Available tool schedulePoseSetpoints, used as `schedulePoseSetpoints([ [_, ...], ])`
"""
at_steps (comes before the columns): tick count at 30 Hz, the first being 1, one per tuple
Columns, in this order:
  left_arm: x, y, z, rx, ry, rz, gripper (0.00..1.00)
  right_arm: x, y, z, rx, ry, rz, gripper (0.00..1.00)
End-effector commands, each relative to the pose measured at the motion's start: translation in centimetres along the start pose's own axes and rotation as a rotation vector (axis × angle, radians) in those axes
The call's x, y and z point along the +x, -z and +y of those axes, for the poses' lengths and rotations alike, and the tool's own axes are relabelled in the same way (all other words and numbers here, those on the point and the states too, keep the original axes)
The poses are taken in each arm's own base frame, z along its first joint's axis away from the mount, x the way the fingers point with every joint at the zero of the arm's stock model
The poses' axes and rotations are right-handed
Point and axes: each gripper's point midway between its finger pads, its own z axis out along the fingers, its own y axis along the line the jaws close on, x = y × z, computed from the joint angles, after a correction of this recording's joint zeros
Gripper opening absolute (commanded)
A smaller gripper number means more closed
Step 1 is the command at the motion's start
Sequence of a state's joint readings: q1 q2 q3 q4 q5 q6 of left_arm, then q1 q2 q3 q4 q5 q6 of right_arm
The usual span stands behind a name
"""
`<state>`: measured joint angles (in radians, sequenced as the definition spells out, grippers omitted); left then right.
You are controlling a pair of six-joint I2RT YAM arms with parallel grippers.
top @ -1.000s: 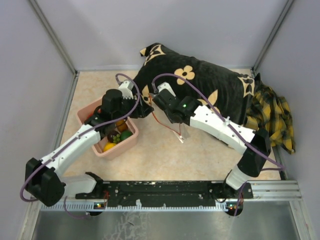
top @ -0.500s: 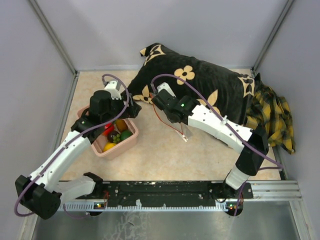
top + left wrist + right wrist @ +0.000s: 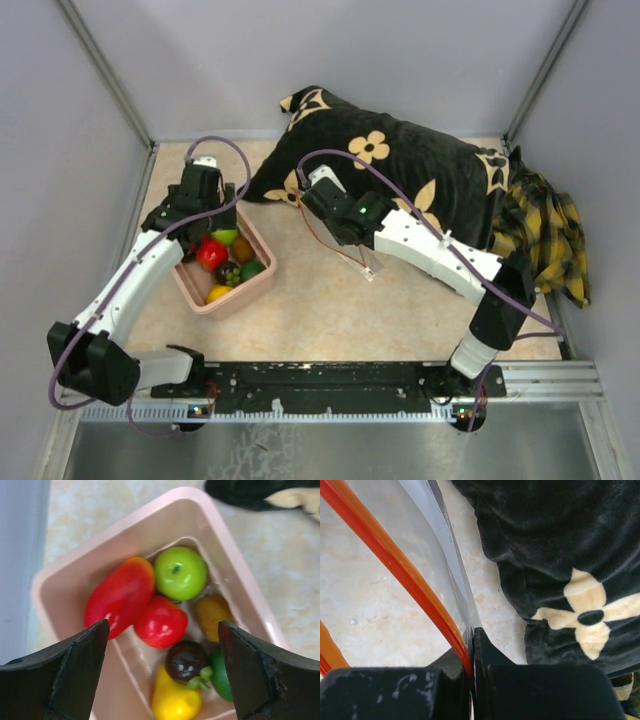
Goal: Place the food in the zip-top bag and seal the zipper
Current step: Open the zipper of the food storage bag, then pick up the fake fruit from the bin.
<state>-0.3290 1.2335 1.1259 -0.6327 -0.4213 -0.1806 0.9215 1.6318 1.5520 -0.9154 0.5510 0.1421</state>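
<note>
Black jaws of my right gripper [image 3: 471, 647] are pressed shut on the zip-top bag [image 3: 432, 555] at its orange-red zipper [image 3: 395, 565], I think to hold the mouth up beside the flowered pillow [image 3: 545, 540]. My left gripper [image 3: 162, 630] hangs wide open and empty over the toy fruits [image 3: 160, 621] in the pink tub [image 3: 240, 570], ready to choose one.

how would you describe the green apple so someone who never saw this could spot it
Find the pink tub on the left side of the table. At its far end, beside the long red fruit and a rounder red one, sits the green apple. It is the only bright lime-green ball, with a dark stem dimple; the other green piece is darker.
</note>
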Motion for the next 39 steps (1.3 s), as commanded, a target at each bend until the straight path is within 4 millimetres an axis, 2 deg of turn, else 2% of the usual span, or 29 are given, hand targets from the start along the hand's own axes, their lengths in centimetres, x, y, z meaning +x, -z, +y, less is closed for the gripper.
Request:
schedulePoseSetpoints([
  [1,0.1,0.3,4.1,-0.216,-0.143,0.069,0.96,-1.5,0.1,0.5,-0.037,0.011,-0.06,0.0],
  [5,1.8,-0.9,5.4,-0.322,-0.225,0.167,0.97,-1.5,0.2,0.7,-0.05,0.023,-0.063,0.0],
  [20,5.2,-6.5,5.9,-0.365,-0.259,0.338,0.99,-0.9,-0.1,0.8,-0.047,0.038,-0.037,0.0],
  [28,8.4,-8.5,6.2,-0.353,-0.262,0.453,0.97,-0.4,-0.2,0.8,-0.047,0.041,-0.025,0.0],
  [34,9.0,-9.2,5.4,-0.276,-0.215,0.459,0.87,-0.3,-0.1,1.0,-0.06,0.038,-0.031,0.0],
  [39,7.6,-8.2,5.0,-0.239,-0.171,0.418,0.68,-0.4,0.2,0.6,-0.055,0.032,-0.043,0.0],
])
